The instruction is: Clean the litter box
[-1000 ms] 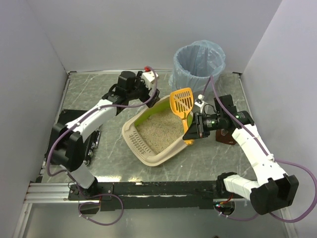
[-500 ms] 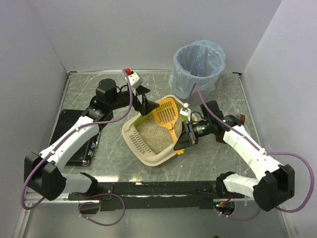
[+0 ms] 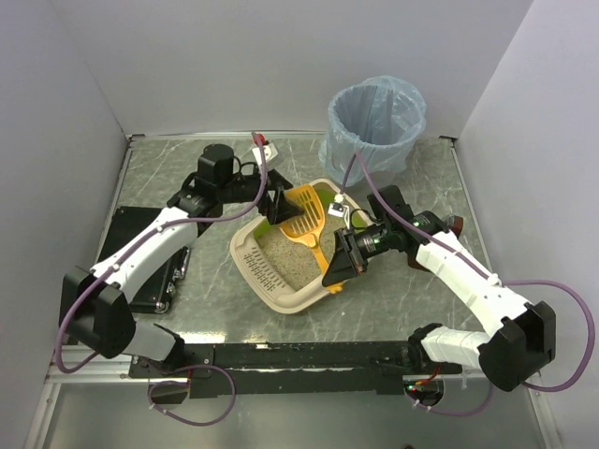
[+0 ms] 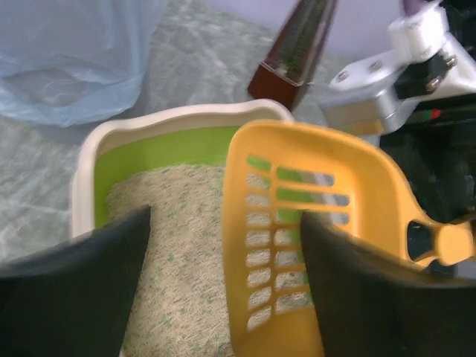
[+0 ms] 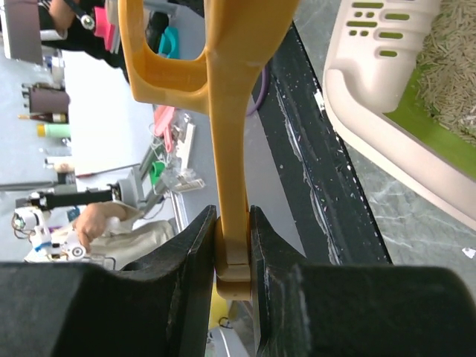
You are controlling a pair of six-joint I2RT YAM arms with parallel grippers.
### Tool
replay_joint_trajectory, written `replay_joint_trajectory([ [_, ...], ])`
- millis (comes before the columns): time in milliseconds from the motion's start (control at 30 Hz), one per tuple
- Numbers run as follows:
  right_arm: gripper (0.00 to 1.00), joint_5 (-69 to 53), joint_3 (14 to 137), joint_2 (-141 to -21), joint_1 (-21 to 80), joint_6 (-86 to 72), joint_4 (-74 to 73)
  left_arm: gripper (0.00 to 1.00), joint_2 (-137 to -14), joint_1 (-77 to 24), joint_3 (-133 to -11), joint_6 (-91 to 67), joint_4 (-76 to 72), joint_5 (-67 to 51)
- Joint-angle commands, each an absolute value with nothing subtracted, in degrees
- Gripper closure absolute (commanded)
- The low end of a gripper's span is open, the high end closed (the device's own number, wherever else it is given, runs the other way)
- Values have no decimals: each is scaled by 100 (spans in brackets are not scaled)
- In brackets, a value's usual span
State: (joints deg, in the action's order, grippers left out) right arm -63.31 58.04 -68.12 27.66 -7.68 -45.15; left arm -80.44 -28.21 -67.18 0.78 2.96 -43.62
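Observation:
The litter box [image 3: 251, 251], cream rim, green inner wall, beige litter, sits mid-table; it also shows in the left wrist view [image 4: 89, 149] and the right wrist view [image 5: 372, 67]. My right gripper [image 3: 344, 264] is shut on the handle of the orange slotted scoop [image 3: 303, 217], whose head hangs over the far end of the litter. The handle [image 5: 232, 149] runs up between the pads. My left gripper [image 3: 277, 206] is open at the box's far rim, its fingers [image 4: 74, 290] either side of the scoop head [image 4: 297, 245] over the litter.
A grey round bin with a light-blue bag [image 3: 374, 120] stands at the back right. A dark red-brown block [image 3: 432, 254] lies under the right arm. A black pad [image 3: 140, 245] lies at the left. White walls enclose the table.
The right gripper has carried the scoop a little to the left over the box. The left gripper has swung from the back toward the box's far rim.

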Motion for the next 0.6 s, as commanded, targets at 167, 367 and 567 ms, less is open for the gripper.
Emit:
replay_joint_trajectory([
  [167,84,-4892,6389,-6856,2804,-641,-4693,99,-8078,-2830,-6733,-454,-464,-5064],
  [367,0,-3026,6627,-6022,2690,-1212,-3992,99,-7621,-2821,-6065,-1920,-1616,-4070],
  [567,0,-2040,6408,-5081,2619,-1775,-3016,99,-6848,-2821,-5161,-3576,-2915,-3045],
])
